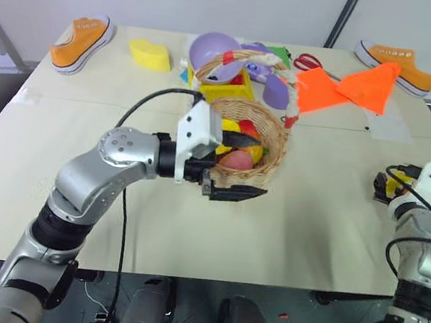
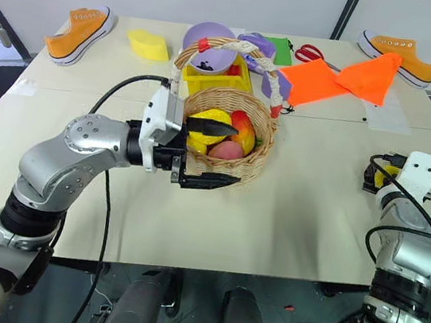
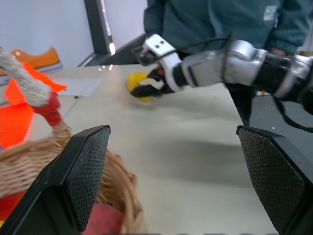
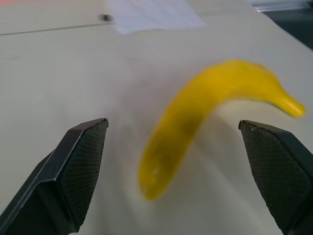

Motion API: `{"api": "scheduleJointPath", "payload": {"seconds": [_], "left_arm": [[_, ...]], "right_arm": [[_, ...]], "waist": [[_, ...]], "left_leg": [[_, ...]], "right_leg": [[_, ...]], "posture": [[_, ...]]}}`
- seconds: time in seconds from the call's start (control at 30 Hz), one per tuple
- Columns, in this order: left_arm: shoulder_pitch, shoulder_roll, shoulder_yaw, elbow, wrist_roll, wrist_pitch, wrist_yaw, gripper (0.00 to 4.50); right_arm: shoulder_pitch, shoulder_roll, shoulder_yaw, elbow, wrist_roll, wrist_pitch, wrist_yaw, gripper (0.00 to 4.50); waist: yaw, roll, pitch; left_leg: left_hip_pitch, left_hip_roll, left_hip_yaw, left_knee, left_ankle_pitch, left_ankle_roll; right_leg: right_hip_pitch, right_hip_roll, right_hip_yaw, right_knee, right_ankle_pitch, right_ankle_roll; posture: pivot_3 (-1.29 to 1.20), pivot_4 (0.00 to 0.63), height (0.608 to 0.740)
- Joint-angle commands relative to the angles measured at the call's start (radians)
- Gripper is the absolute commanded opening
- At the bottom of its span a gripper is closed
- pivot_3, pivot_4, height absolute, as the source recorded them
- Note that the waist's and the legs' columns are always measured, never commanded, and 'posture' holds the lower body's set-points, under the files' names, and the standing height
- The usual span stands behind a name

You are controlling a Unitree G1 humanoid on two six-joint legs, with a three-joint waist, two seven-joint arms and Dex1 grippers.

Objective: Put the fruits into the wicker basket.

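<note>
Wicker made up the basket [image 2: 226, 143], which sat near the middle of the table [image 2: 295, 221] with its arched handle [image 2: 239, 50] rising toward 12 o'clock. Several fruits [image 2: 219, 134] already lay inside it: a yellow one, a red-yellow mango [image 2: 243, 130] and a pink peach [image 2: 225, 150].

At the basket's 7 o'clock rim stood the left gripper [image 2: 210, 154], pointing level toward 3 o'clock. Its jaws were wide and held nothing; one black finger reached over the fruits and the other lay just outside the rim. In the left wrist view the basket wall [image 3: 54, 161] showed beside one finger [image 3: 85, 171], with bare table between the two.

Well apart, at 3 o'clock from the basket and near the table's edge, lay the banana [image 4: 205, 115]. The right gripper [image 2: 386, 179] was just beside it. Its jaws were wide too, and in the right wrist view the banana lay on the table between and beyond the two fingers [image 4: 80, 169], touching neither.

Behind the basket at 12 o'clock were a yellow bin [image 2: 190, 84] and a purple bowl [image 2: 208, 44]. An orange cloth [image 2: 348, 77] lay at 1 o'clock. Orange shoes sat at the far corners, one at 10 o'clock [image 2: 77, 32] and one at 2 o'clock [image 2: 399, 57].
</note>
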Motion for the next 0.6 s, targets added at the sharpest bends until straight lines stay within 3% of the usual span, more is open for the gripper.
{"api": "scheduleJointPath", "payload": {"seconds": [0.03,0.13,0.3,0.5,0.6], "left_arm": [[-0.005,0.006,0.003,-0.047,0.004,0.010,0.022,4.43],[-0.021,0.012,0.003,-0.038,0.012,0.019,0.031,4.50],[-0.022,0.020,0.027,-0.042,-0.001,0.037,0.052,4.50],[0.057,0.105,0.148,0.009,0.012,0.011,0.055,4.50],[0.133,0.178,0.256,0.077,0.012,-0.024,0.029,4.50]], "right_arm": [[-0.065,-0.004,-0.035,0.101,0.006,-0.052,-0.017,4.50],[-0.084,-0.004,-0.049,0.148,0.017,-0.065,-0.021,3.66],[-0.060,-0.013,-0.030,0.096,0.012,-0.059,-0.010,1.05],[0.144,-0.105,0.037,-0.290,-0.007,0.011,0.133,1.05],[0.313,-0.169,0.016,-0.544,0.111,-0.002,0.358,1.05]], "waist": [[0.000,0.000,0.000],[0.000,0.000,0.000],[0.000,0.000,0.000],[-0.002,0.004,0.000],[-0.004,0.005,0.000]], "left_leg": [[0.000,0.000,0.000,0.000,0.000,0.000],[0.000,0.000,0.000,0.000,0.000,0.000],[0.000,0.000,0.000,0.000,0.000,0.000],[0.000,0.001,0.000,-0.001,0.000,0.000],[0.000,0.001,0.000,-0.002,0.000,0.000]], "right_leg": [[0.000,0.000,0.000,0.000,0.000,0.000],[0.000,0.000,0.000,0.000,0.000,0.000],[0.000,0.000,0.001,0.000,0.000,0.000],[-0.001,0.001,0.001,0.000,0.000,0.000],[-0.002,0.000,0.001,0.000,0.000,0.000]], "posture": [[0.00,0.150,0.738],[0.00,0.150,0.738],[0.00,0.150,0.738],[0.00,0.150,0.738],[0.00,0.150,0.738]]}}
